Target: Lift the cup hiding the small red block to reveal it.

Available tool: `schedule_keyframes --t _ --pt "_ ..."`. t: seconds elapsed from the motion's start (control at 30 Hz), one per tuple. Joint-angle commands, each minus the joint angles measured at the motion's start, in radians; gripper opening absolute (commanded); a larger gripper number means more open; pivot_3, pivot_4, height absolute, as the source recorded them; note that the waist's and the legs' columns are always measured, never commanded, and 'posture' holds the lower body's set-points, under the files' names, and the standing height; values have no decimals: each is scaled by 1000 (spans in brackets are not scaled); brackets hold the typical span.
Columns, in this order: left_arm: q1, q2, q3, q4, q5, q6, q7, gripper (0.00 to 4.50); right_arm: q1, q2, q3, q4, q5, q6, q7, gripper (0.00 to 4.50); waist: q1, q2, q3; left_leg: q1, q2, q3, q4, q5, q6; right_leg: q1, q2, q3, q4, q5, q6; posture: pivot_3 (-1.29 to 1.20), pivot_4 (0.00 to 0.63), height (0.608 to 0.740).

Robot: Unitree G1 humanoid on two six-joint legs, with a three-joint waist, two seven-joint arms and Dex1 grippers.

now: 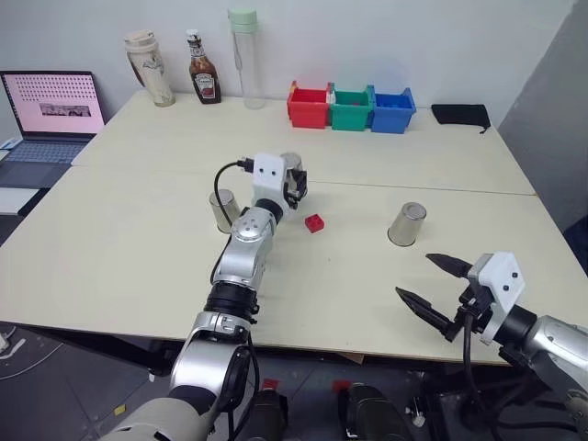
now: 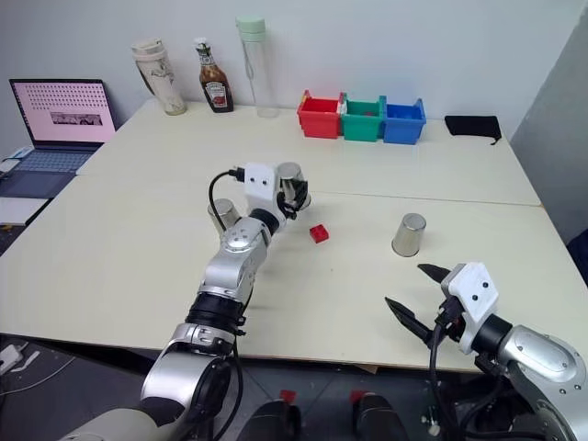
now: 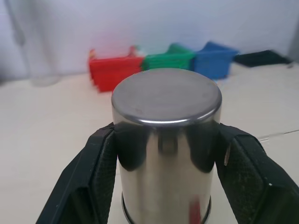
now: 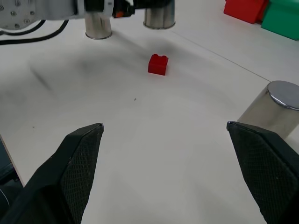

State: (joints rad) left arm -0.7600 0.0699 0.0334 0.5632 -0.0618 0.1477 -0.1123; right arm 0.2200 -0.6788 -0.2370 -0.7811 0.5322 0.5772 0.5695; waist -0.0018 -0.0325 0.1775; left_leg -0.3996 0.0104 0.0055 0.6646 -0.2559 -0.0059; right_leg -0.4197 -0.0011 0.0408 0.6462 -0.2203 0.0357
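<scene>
The small red block [image 1: 315,222] lies uncovered on the pale table [image 1: 138,266], also seen as the red block [image 4: 158,64] in the right wrist view. Just behind it, my left gripper [image 1: 294,182] is shut on an upside-down silver cup [image 3: 166,154], its black fingers [image 3: 88,177] pressing both sides. I cannot tell whether this cup clears the table. A second cup [image 1: 222,209] stands inverted to the left of my left arm, and a third cup [image 1: 407,223] stands inverted to the right. My right gripper [image 1: 415,276] hovers open near the front edge, holding nothing.
Red [image 1: 309,106], green [image 1: 351,107] and blue [image 1: 392,110] bins line the back of the table. A ketchup bottle [image 1: 203,81], a clear bottle with a green cap [image 1: 246,60] and a beige tumbler [image 1: 150,69] stand back left. A laptop [image 1: 50,110] sits far left, a black pouch [image 1: 461,115] back right.
</scene>
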Motion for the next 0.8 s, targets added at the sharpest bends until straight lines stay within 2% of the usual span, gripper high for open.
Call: schedule_keyframes --t 0.03,0.07,0.13,0.2,0.3,0.53,0.73,0.8 --pt "-10 -22 -7 30 -1 2 -8 2731 -19 -8 -21 -17 21 5 3 4500 0 0 0 0 0 0 0 0 0 0 0 0 0 0 0 0 150 740" --pt "-5 -22 -12 37 7 0 -6 2731 -25 -8 -25 -16 25 11 1 4500 0 0 0 0 0 0 0 0 0 0 0 0 0 0 0 0 150 740" --pt "4 -17 -19 43 21 -2 -5 3432 -36 -8 -28 -20 33 23 -6 4500 0 0 0 0 0 0 0 0 0 0 0 0 0 0 0 0 150 740" --pt "9 -14 -19 40 25 -1 -6 3695 -40 -6 -28 -26 35 32 -9 4500 0 0 0 0 0 0 0 0 0 0 0 0 0 0 0 0 150 740" --pt "11 -5 -14 27 32 12 5 4415 -39 -7 -25 -31 35 37 -10 4500 0 0 0 0 0 0 0 0 0 0 0 0 0 0 0 0 150 740" --pt "57 51 -11 -164 32 126 -9 4477 -15 -9 -18 -44 29 31 -1 4500 -1 0 0 0 0 0 0 0 0 0 0 1 0 0 0 0 150 740" --pt "177 150 -33 -635 -113 568 -168 4477 -26 14 12 -28 32 30 -8 4500 -6 0 0 0 1 0 0 0 0 0 0 1 1 0 0 0 150 740" --pt "200 231 -44 -767 -167 681 -251 4477 -21 21 32 -18 26 23 2 4500 -6 0 0 0 1 0 0 0 0 0 0 0 1 0 0 0 150 740"
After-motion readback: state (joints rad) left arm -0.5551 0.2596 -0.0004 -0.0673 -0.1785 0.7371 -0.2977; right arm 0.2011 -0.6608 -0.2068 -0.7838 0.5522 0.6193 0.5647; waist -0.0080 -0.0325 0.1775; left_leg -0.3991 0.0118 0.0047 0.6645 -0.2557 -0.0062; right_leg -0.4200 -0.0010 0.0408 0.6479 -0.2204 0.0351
